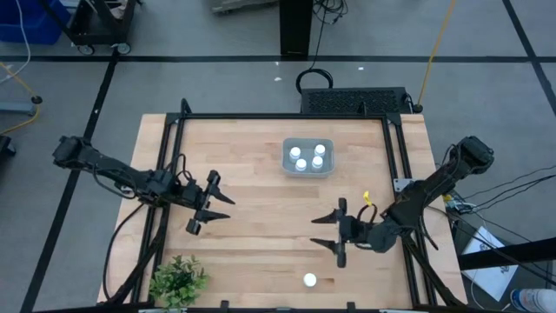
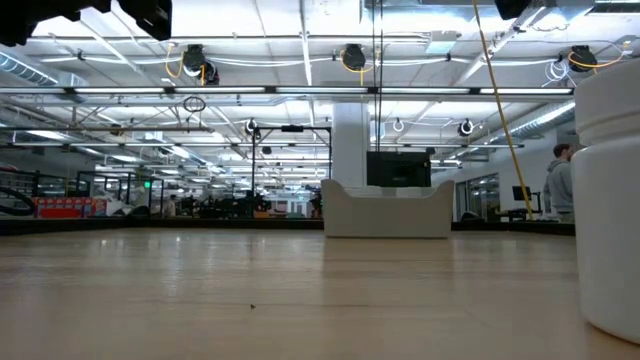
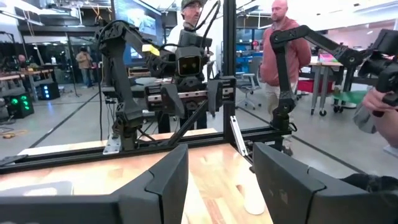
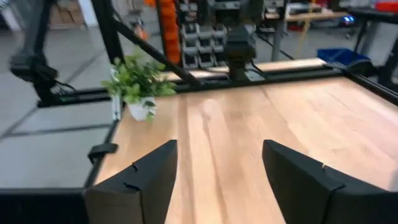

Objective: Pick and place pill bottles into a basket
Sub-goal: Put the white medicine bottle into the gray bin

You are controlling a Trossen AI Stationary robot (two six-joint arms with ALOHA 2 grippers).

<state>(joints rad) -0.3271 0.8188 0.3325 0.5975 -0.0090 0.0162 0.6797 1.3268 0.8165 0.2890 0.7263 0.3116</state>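
The basket (image 1: 308,170), a shallow grey-blue tray, sits at the table's far middle and holds several white pill bottles (image 1: 307,156). In the low view the basket (image 2: 388,208) stands far back. One more pill bottle (image 1: 310,280) stands upright on the wood near the front edge; it looms at the low view's right edge (image 2: 610,200). My left gripper (image 1: 221,207) hovers open at the table's left, pointing right, nothing between its fingers (image 3: 168,180). My right gripper (image 1: 314,231) hovers open right of centre, pointing left, behind the lone bottle, also empty (image 4: 217,180).
A small green plant (image 1: 178,280) stands at the near left corner, also in the right wrist view (image 4: 137,87). A black frame (image 1: 282,116) rims the table. Bare wood lies between the two grippers. Two people (image 3: 283,43) stand beyond the table's right side.
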